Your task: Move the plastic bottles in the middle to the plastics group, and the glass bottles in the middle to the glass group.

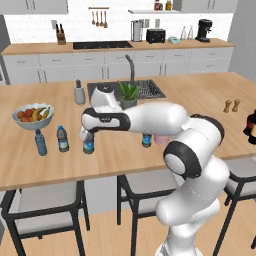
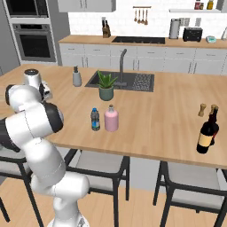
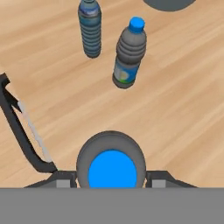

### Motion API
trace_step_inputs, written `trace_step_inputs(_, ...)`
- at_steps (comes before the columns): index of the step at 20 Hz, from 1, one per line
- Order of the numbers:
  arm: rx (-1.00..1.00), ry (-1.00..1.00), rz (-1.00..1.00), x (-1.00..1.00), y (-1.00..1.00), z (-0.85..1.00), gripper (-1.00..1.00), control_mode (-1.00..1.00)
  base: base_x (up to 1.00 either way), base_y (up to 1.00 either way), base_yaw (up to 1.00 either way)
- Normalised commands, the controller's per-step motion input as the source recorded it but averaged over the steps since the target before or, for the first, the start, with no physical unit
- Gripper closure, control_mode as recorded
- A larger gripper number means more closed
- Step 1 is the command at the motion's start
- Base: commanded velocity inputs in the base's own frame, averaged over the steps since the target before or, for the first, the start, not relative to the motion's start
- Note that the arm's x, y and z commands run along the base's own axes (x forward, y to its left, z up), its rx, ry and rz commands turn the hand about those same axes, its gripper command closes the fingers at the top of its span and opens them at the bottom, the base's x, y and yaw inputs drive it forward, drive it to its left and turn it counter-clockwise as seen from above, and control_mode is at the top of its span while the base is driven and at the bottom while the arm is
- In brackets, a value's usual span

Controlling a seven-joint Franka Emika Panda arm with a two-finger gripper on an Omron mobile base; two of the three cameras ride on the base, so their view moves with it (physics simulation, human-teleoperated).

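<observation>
The arm reaches left over the wooden island counter (image 1: pixel 210 95), and its gripper (image 1: pixel 88 136) is lowered around a small dark water bottle (image 1: pixel 88 145) with a blue label band that is held upright above the counter. In the hand view this held bottle (image 3: pixel 111 168) is seen from straight above, its round blue cap sitting between the two dark finger tips (image 3: pixel 63 180), which press in against its shoulders from either side, so the claw is clenched on it. Just to the left of it on the counter stand another dark bottle with a blue label (image 1: pixel 62 139) and, further left, a paler all-blue bottle (image 1: pixel 40 142); these two are near each other but apart, and in front of the fruit bowl (image 1: pixel 33 116). The hand view shows the same pair ahead of the gripper, the dark one with a blue cap (image 3: pixel 129 54) and the pale ribbed one (image 3: pixel 90 28). In the middle of the counter, a second dark bottle (image 2: pixel 95 119) stands just beside the squat pink bottle (image 2: pixel 111 119), both upright and in front of the potted plant (image 2: pixel 106 86) by the sink (image 2: pixel 133 81). Far to the right, a dark bottle with a reddish label (image 2: pixel 207 132) stands near the counter's front edge, close to two small wooden shakers (image 2: pixel 202 109).
</observation>
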Motion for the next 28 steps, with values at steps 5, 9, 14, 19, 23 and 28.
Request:
trace_step_inputs(5, 0.0, 0.08, 0.0, 0.72, 0.02, -0.02, 1.0, -1.0, 0.0, 0.0, 0.0)
trace_step_inputs(9, 0.0, 0.0, 0.0, 0.3, 0.1, -0.22, 1.0, -1.0, 0.0, 0.0, 0.0)
trace_step_inputs(14, 0.0, -0.01, 0.0, 0.05, 0.08, -0.28, 1.0, -1.0, 0.0, 0.0, 0.0)
trace_step_inputs(19, 0.0, -0.07, 0.01, 0.05, 0.04, -0.45, 1.0, -1.0, 0.0, 0.0, 0.0)
trace_step_inputs(23, 0.0, -0.03, 0.0, 0.03, 0.05, -0.53, 1.0, -1.0, 0.0, 0.0, 0.0)
trace_step_inputs(28, 0.0, 0.0, 0.0, 0.01, 0.03, -0.1, 1.0, -1.0, 0.0, 0.0, 0.0)
